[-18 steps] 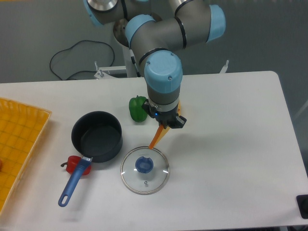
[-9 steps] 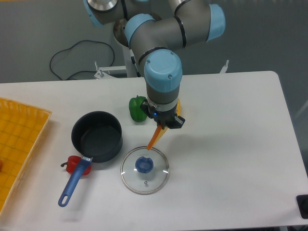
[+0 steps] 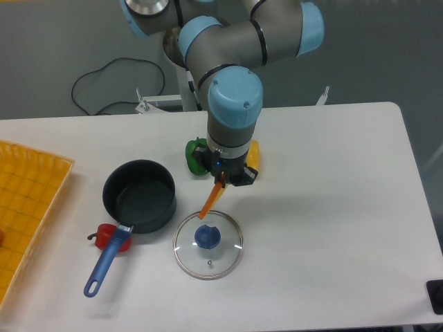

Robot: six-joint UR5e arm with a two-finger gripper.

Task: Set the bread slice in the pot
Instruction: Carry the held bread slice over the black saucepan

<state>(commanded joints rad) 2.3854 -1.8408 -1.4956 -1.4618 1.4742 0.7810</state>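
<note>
The bread slice [image 3: 210,201] hangs edge-on as a thin orange wedge, held above the table with its lower tip over the far rim of the glass lid. My gripper [image 3: 223,181] is shut on its upper end, pointing down from the blue-capped wrist. The pot [image 3: 139,196], dark and round with a long blue handle [image 3: 105,263], stands open to the left of the gripper, with nothing visible inside it.
A round glass lid with a blue knob [image 3: 208,243] lies just below the gripper. A green pepper [image 3: 197,155] and a yellow pepper [image 3: 252,155] sit behind the wrist. A red toy [image 3: 104,236] lies by the pot handle. A yellow basket [image 3: 28,207] is at the left edge.
The gripper has moved left toward the pot, carrying the bread slice with it. The yellow pepper behind the wrist now shows more.
</note>
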